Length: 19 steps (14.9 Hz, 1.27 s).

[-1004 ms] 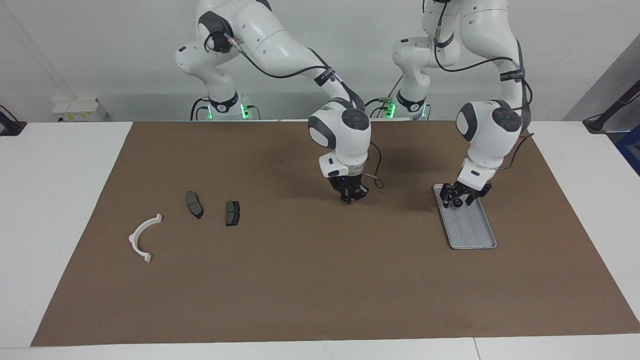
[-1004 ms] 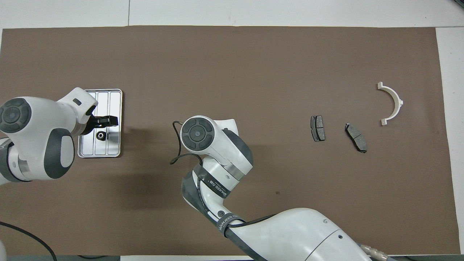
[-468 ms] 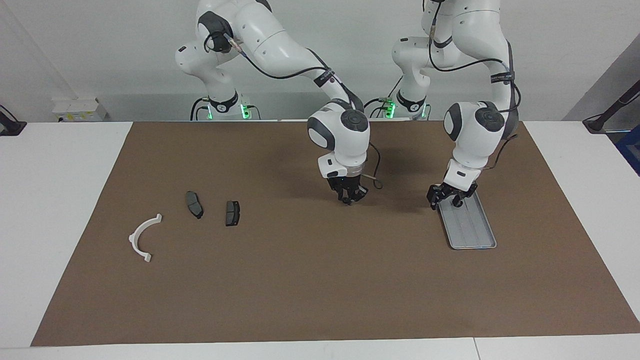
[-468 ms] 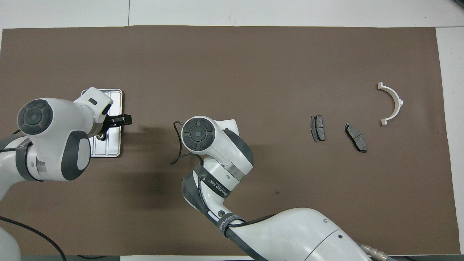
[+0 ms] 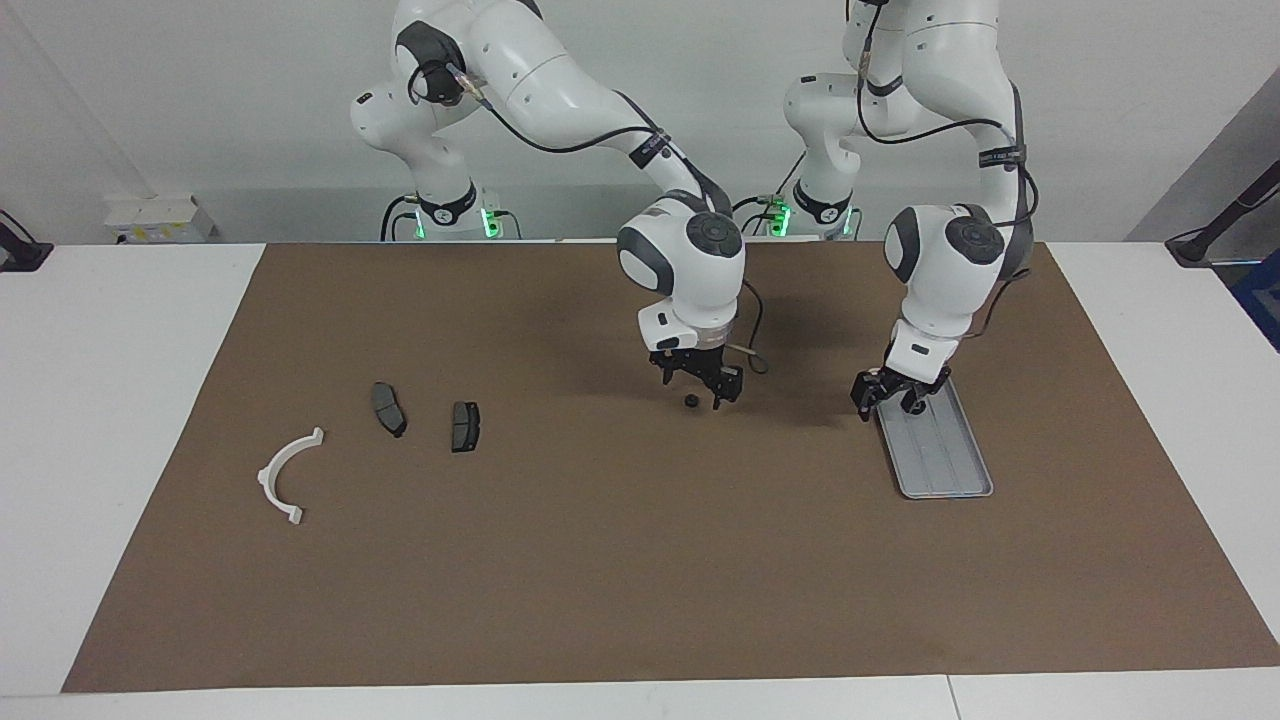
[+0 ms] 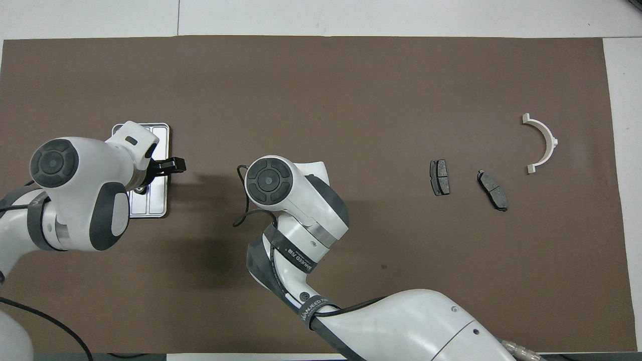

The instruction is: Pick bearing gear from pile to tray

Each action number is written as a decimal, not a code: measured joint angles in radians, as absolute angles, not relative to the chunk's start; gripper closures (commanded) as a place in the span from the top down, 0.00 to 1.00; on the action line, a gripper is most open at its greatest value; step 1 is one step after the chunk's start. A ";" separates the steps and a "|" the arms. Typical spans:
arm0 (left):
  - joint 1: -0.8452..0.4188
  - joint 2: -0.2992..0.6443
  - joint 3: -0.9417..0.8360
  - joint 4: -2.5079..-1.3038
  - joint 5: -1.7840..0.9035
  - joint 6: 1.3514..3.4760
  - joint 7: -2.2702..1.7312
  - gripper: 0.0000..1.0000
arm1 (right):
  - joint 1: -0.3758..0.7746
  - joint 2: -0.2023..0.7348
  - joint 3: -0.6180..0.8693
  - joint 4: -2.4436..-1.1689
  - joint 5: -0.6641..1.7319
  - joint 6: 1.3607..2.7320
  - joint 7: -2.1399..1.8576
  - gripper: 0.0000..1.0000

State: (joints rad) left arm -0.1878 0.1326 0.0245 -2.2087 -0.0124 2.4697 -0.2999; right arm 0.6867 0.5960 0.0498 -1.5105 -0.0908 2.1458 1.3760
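Observation:
My right gripper (image 5: 695, 385) is open, just above the middle of the mat. A tiny black round piece (image 5: 690, 401) lies on the mat under it, between the fingers. In the overhead view the right wrist hides both. My left gripper (image 5: 885, 393) is open and empty over the edge of the silver tray (image 5: 942, 462) at its end nearer the robots; it also shows in the overhead view (image 6: 170, 165). Another black round piece (image 6: 140, 189) lies in the tray (image 6: 159, 136), half hidden by the left arm. The pile lies toward the right arm's end of the table.
The pile holds a white half-ring bracket (image 5: 284, 472) (image 6: 544, 143) and two dark brake-pad plates (image 5: 388, 409) (image 5: 465, 426), lying apart on the brown mat (image 5: 600, 560). A loose cable (image 6: 242, 200) hangs at the right wrist.
My right gripper opened and rose a little, leaving the black round piece on the mat. My left gripper moved level to the tray's edge, leaving a black piece there.

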 measured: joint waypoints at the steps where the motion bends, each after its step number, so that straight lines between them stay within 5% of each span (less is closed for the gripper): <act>1: -0.216 0.133 0.024 -2.208 -0.010 2.467 -0.334 0.80 | 0.685 0.594 0.045 -1.494 -0.102 2.133 1.376 1.00; 12: -0.520 0.150 0.020 -2.099 0.074 2.330 -0.785 0.79 | 0.423 0.462 0.035 -1.397 -0.109 1.973 0.840 1.00; 19: -0.642 0.295 0.015 -1.987 0.074 2.330 -0.956 0.80 | 0.248 0.405 0.037 -1.396 -0.091 1.923 0.424 1.00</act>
